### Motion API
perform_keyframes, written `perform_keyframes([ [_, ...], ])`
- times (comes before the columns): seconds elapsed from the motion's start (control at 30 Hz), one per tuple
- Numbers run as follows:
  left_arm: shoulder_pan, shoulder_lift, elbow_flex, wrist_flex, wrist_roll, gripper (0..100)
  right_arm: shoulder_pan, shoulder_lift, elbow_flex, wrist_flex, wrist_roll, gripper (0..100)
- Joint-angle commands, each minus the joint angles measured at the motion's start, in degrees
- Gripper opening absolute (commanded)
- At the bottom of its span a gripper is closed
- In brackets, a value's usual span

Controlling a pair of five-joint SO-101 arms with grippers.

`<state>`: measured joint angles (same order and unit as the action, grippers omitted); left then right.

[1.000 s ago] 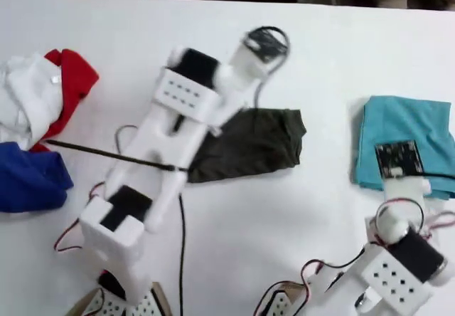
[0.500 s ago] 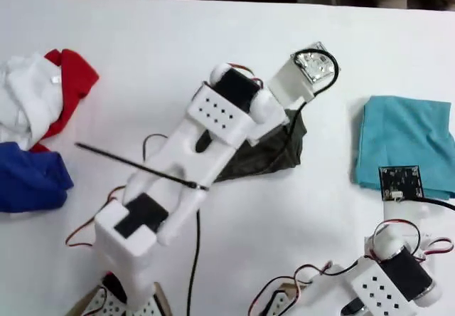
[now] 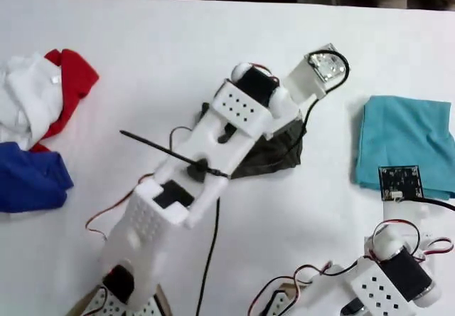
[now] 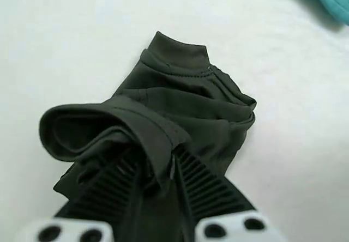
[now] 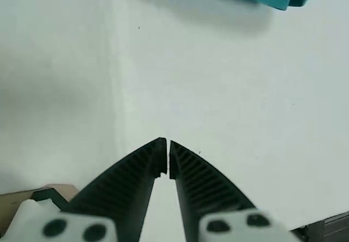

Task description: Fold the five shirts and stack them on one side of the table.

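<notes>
Left gripper (image 4: 158, 171) clamped on the dark green shirt (image 4: 185, 95) mid-table.
The shirt lies bunched near the folded teal shirt (image 3: 405, 141). The right gripper (image 5: 167, 157) hangs over the table (image 3: 178, 24), jaws together, holding nothing. White (image 3: 28, 95), red (image 3: 75, 81) and blue (image 3: 28, 181) shirts are heaped at the opposite side.

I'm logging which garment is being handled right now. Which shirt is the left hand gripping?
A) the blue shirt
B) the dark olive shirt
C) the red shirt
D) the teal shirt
B: in the left wrist view, the left hand is shut on a bunched fold of the dark olive shirt, while the teal shirt lies flat on the table, apart from it.
</notes>
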<state>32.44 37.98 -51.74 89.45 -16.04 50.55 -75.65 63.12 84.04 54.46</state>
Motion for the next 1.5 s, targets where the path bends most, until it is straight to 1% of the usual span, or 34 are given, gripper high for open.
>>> perform_keyframes([
  [0.0,0.70,0.97,-5.58,1.14,-0.26,3,0.48,-1.01,-0.18,-0.66,-0.18,2.0],
  [0.33,0.70,3.69,-8.13,3.16,-0.35,4,0.48,-1.01,-0.18,-0.66,-0.18,2.0],
  [0.4,0.70,3.43,-8.13,4.22,-0.53,10,0.48,-1.01,-0.18,-0.66,-0.18,2.0],
  [0.5,0.70,3.16,-8.22,5.71,-0.62,23,0.48,-1.01,-0.18,-0.66,-0.18,2.0],
  [0.53,0.53,3.08,-8.40,6.15,-0.62,26,0.40,-0.92,-0.18,-0.66,-0.18,2.0],
  [0.67,-1.32,3.08,-15.78,9.67,-0.62,24,0.22,-0.75,-0.18,-0.84,0.09,2.0],
  [0.73,-2.99,3.08,-21.05,11.96,-0.62,23,-1.45,-0.66,-0.09,-0.84,0.09,2.0],
  [0.8,-5.80,3.08,-24.04,12.84,-0.62,23,-4.53,-0.66,-0.09,-0.92,-0.18,2.0],
  [0.9,-12.66,3.08,-24.22,12.92,-0.53,23,-12.18,-0.48,-0.26,-1.54,-0.97,2.0],
  [1.03,-21.98,3.34,-24.13,13.01,-0.26,23,-24.57,4.09,-1.23,-6.55,-6.77,2.1],
  [1.13,-27.25,2.99,-22.11,13.10,-0.53,23,-33.19,15.43,-6.24,-9.71,-12.40,2.7],
  [1.23,-31.21,1.85,-15.78,13.10,-2.29,23,-40.31,30.81,-15.82,-10.86,-16.00,7.7],
  [1.37,-35.52,-2.55,-4.97,12.92,-2.90,23,-48.22,49.71,-29.54,-10.51,-16.79,9.4],
  [1.47,-38.68,-7.03,1.98,12.92,-3.16,23,-53.49,59.91,-37.71,-9.89,-16.70,9.6],
])
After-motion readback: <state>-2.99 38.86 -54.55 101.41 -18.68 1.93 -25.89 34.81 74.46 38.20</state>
